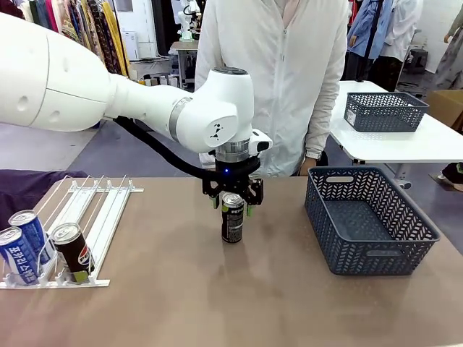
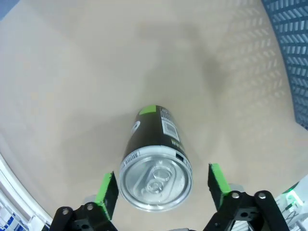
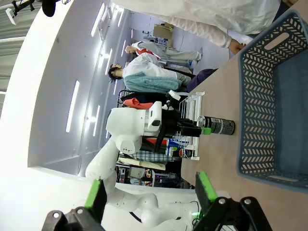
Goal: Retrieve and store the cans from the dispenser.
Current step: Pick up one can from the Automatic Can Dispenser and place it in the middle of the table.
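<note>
A black can with green trim [image 1: 232,224] stands upright on the tan table, mid-way between the dispenser and the basket. My left gripper [image 1: 232,206] hangs straight over it, open, its green pads on either side of the silver top. In the left wrist view the can [image 2: 153,137] sits between the pads with a small gap at each side of my left gripper [image 2: 161,186]. The white rail dispenser [image 1: 101,206] lies at the front left, holding two blue cans [image 1: 29,235] and one black can [image 1: 72,249] at its lip. My right gripper [image 3: 149,192] is open and holds nothing.
A dark lattice basket [image 1: 383,253] stands on the table's right side, with nothing in it. A person in a white jacket [image 1: 289,79] stands at the far edge behind the can. A second basket [image 1: 383,112] rests on another white table further back.
</note>
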`<state>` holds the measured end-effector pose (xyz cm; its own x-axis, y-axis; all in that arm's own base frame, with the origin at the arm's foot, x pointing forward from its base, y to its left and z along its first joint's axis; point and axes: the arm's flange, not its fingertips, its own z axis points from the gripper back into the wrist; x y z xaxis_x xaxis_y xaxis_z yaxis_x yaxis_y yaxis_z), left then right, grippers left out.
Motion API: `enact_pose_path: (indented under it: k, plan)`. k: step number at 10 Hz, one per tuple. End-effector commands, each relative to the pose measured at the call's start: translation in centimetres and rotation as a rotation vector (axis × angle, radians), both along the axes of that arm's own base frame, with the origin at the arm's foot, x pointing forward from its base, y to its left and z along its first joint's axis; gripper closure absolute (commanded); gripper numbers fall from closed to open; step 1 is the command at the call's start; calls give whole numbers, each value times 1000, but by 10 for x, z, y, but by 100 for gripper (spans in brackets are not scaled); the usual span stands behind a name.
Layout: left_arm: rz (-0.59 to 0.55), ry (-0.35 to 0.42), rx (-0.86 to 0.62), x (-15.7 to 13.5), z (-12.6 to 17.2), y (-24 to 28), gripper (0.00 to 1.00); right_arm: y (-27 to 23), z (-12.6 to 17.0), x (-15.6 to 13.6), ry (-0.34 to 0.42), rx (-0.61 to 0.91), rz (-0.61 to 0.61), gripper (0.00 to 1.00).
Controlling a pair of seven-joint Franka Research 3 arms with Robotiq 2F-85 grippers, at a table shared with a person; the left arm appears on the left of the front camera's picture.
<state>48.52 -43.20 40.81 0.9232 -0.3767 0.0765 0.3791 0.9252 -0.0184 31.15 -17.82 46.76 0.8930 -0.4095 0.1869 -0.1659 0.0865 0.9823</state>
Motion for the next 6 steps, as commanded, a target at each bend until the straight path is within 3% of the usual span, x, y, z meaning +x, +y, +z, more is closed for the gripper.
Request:
enact_pose_path:
  k: [1, 4, 6]
  plan:
    - [11, -12, -23, -1, 14, 5, 0, -1, 0, -2, -22, -14, 12, 0]
    - [12, -24, -108, -30, 62, 35, 0, -1, 0, -2, -22, -14, 12, 0]
    - [8, -44, -217, -53, 102, 91, 0, -1, 0, -2, -22, -14, 12, 0]
